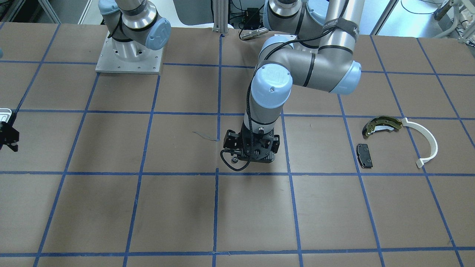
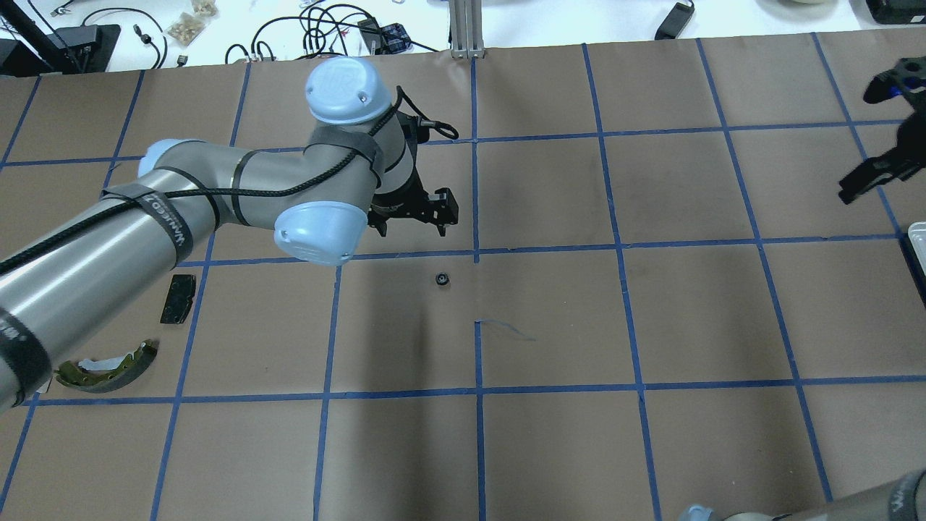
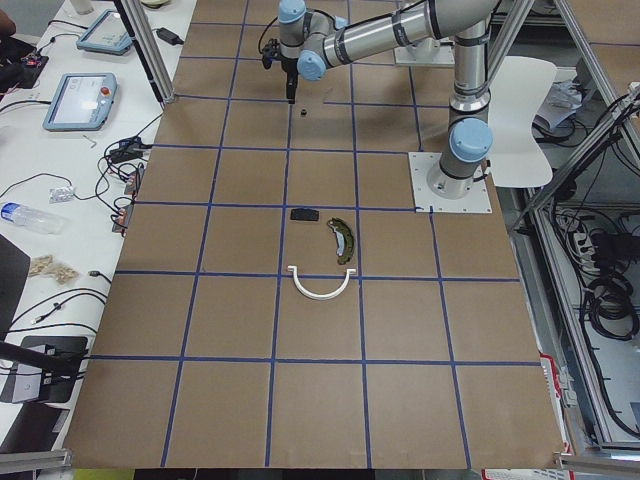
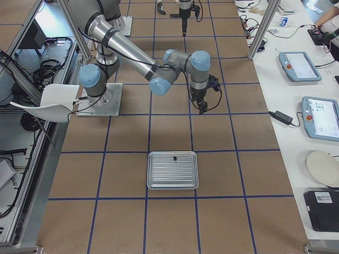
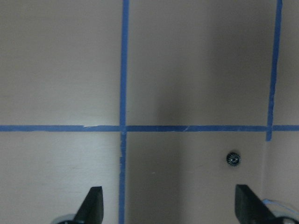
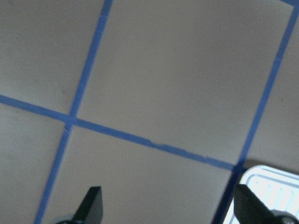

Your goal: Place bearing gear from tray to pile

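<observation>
A small black bearing gear lies on the brown table near its middle, and also shows in the left wrist view. My left gripper hovers just beside it, open and empty. My right gripper is open and empty near the whitish tray, whose corner shows at the overhead view's edge. In the exterior right view the tray holds one small dark part. The pile is an olive-gold brake shoe, a white arc and a black pad.
The table is brown paper with a blue tape grid. The right arm's base plate stands at the robot's side. Cables and tablets lie on the white bench past the table's far edge.
</observation>
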`<state>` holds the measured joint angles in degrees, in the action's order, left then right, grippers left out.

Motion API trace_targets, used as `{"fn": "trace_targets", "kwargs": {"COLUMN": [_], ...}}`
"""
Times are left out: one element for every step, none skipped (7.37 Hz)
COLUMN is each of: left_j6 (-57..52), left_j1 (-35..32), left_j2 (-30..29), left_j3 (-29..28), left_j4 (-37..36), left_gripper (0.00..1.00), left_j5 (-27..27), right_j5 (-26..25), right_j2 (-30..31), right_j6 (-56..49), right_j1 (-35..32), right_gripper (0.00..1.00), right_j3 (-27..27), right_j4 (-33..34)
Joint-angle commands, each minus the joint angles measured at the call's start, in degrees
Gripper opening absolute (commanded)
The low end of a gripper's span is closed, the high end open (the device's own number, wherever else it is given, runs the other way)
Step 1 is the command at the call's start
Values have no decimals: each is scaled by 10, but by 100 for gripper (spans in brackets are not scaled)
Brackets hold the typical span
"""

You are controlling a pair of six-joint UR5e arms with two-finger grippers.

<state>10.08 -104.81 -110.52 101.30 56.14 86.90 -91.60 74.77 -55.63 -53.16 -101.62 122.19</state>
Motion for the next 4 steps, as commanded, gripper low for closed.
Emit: {"fn": "trace_targets", "kwargs": {"left_j6": [2,2,6,8], "left_j1": [-14,-14,-19,-24], "left_j2": [-42,-54,-63,-64], "left_j3": [1,2,3,5], "left_j4": [-11,-11,-12,-12], "left_gripper": [100,100,98,98], "left_j5": [2,3,0,0], "right_j5": [-1,-1,-2,-4], "right_j2": [-58,-86,-101,-106], "right_j6": [-96,-132,-169,-188], "right_j1": [112,128,142,151], "right_gripper": [100,100,100,100], "right_j3": [4,-2,0,-6], "right_j4": [11,61,84,84]}}
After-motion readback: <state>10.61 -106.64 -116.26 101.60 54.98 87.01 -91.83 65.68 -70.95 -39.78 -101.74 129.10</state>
